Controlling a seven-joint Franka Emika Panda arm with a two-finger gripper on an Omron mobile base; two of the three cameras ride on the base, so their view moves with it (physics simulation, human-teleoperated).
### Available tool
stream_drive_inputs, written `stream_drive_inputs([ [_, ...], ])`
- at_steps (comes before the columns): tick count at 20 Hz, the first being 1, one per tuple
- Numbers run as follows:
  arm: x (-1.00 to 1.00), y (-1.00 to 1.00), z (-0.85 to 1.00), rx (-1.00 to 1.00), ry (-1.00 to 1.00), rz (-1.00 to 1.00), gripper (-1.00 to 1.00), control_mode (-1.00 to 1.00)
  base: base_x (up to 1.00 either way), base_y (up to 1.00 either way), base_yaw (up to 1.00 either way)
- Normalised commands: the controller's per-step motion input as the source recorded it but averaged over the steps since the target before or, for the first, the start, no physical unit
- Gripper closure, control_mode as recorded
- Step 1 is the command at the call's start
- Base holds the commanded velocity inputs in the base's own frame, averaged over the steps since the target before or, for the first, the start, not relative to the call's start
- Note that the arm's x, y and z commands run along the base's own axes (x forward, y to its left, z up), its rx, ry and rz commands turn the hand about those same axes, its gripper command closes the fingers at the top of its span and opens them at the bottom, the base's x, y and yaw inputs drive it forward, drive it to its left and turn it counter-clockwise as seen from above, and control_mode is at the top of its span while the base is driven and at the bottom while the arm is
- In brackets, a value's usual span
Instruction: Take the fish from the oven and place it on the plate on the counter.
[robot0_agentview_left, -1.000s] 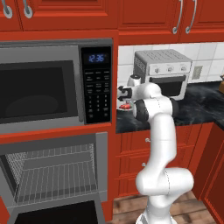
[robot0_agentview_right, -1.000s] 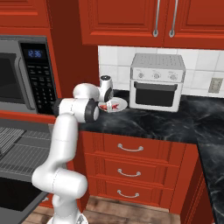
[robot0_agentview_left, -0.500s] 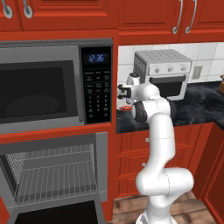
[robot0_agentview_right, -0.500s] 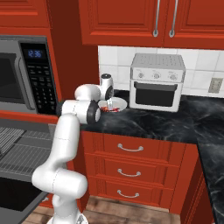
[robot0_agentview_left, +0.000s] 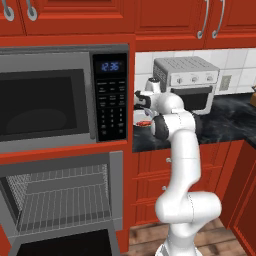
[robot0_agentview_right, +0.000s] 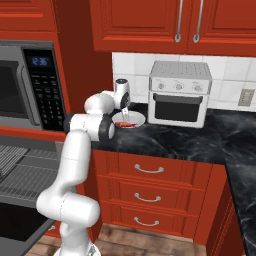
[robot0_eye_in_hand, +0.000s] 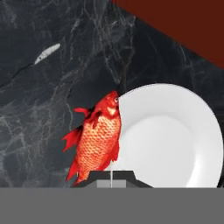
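Note:
The red-orange fish (robot0_eye_in_hand: 98, 138) lies across the left rim of the white plate (robot0_eye_in_hand: 175, 140), partly over the dark counter (robot0_eye_in_hand: 43, 87). My gripper (robot0_eye_in_hand: 112, 181) hangs just above it, shut, with nothing visible between its fingertips. From the base views, the gripper (robot0_agentview_right: 124, 111) points down over the plate (robot0_agentview_right: 135, 118) at the counter's left end, and the fish (robot0_agentview_right: 127, 124) shows as a red spot on the near rim. In the left base view, the fish (robot0_agentview_left: 145, 123) lies under the hand beside the microwave. The oven (robot0_agentview_left: 60, 200) stands open at lower left, its wire rack bare.
A silver toaster oven (robot0_agentview_right: 180, 95) stands on the counter right of the plate, against the tiled wall. The microwave (robot0_agentview_left: 50, 105) sits above the oven, its side wall close to my hand. Red drawers (robot0_agentview_right: 145, 172) run below the counter. The open oven door (robot0_agentview_left: 65, 245) juts out low.
The jaws have gone from partly open to shut. The fish stays on the plate's rim, and the arm has lifted the hand higher.

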Motion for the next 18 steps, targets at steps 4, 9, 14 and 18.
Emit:
stream_drive_inputs([
  [4,-0.77,-0.03,0.09,0.00,-0.11,0.00,1.00,-1.00,0.00,0.00,0.00],
  [9,-0.93,-0.24,0.09,0.03,-0.08,0.00,1.00,-1.00,0.00,0.00,0.00],
  [14,-0.89,-0.31,0.10,0.03,-0.10,0.00,-1.00,-1.00,0.00,0.00,0.00],
  [18,-0.84,-0.19,0.24,0.00,-0.15,0.00,-1.00,-1.00,0.00,0.00,0.00],
])
